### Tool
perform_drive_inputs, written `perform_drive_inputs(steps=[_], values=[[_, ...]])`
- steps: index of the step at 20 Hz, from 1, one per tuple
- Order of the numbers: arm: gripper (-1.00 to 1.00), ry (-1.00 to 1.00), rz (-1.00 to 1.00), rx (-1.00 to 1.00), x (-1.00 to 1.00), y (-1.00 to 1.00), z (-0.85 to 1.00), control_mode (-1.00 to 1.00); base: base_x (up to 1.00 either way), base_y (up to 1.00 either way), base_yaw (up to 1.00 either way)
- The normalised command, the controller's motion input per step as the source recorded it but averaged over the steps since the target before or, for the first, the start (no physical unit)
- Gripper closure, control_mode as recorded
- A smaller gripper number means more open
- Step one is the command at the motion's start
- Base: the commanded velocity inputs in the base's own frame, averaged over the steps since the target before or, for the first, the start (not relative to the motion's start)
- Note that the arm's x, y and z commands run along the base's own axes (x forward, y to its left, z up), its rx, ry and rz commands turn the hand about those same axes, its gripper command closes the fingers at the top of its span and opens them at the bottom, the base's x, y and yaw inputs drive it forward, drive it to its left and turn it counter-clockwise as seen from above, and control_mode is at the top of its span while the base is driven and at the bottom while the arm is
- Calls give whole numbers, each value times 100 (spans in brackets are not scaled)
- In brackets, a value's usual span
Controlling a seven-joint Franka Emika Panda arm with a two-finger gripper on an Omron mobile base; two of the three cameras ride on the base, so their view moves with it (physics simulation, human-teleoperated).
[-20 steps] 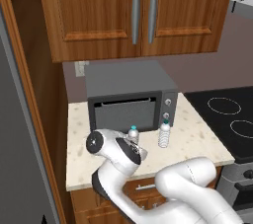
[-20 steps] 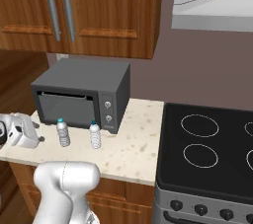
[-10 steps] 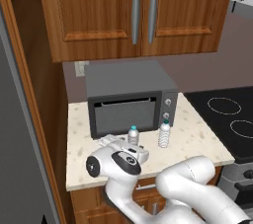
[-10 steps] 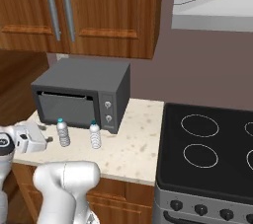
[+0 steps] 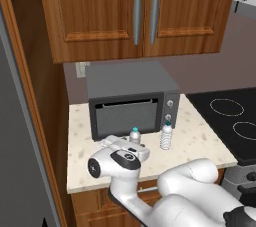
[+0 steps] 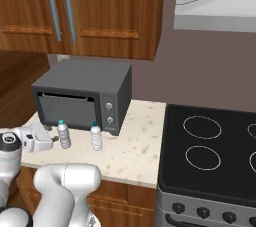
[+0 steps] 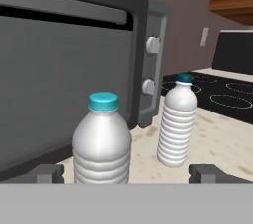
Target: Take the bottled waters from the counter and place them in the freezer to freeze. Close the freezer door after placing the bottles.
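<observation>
We have our hand (image 7: 126,173) low over the counter (image 5: 210,143), its two fingertips (image 7: 47,172) spread wide at the bottom corners of the hand view with nothing between them yet. The nearer bottle (image 7: 102,141) stands upright in the lower middle of that view, straight ahead of the hand and a little left of centre between the tips, its teal cap up and its long axis vertical. So the gap lines up across the bottle's ribbed body, and we judge the next move to be a short push forward until the fingers flank it, then a squeeze.

The second bottle (image 7: 178,122) stands further off, right of centre in the hand view, well apart from the first, in front of the toaster oven (image 7: 64,65) near its knobs. In the left base view the hand (image 5: 116,143) sits just left of and below the nearer bottle (image 5: 134,135), with the other bottle (image 5: 166,136) to its right. In the right base view the hand (image 6: 37,138) is at the left edge of the frame, just beside the nearer bottle (image 6: 63,134); the second (image 6: 96,137) stands to the right.

Both bottles are on the counter, so we judge the task hardly started. The stovetop (image 6: 210,146) lies well to the right, out of our way.
</observation>
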Motion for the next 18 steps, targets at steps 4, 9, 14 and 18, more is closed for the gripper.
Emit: perform_drive_inputs(steps=[4,9,14,18], values=[[-100,0,0,0,0,0,0,-100,0,0,0],[-100,0,0,0,28,1,-6,-100,0,0,0],[-100,0,0,0,16,0,-5,-100,0,0,0],[-100,0,0,0,0,0,-3,-100,0,0,0]])
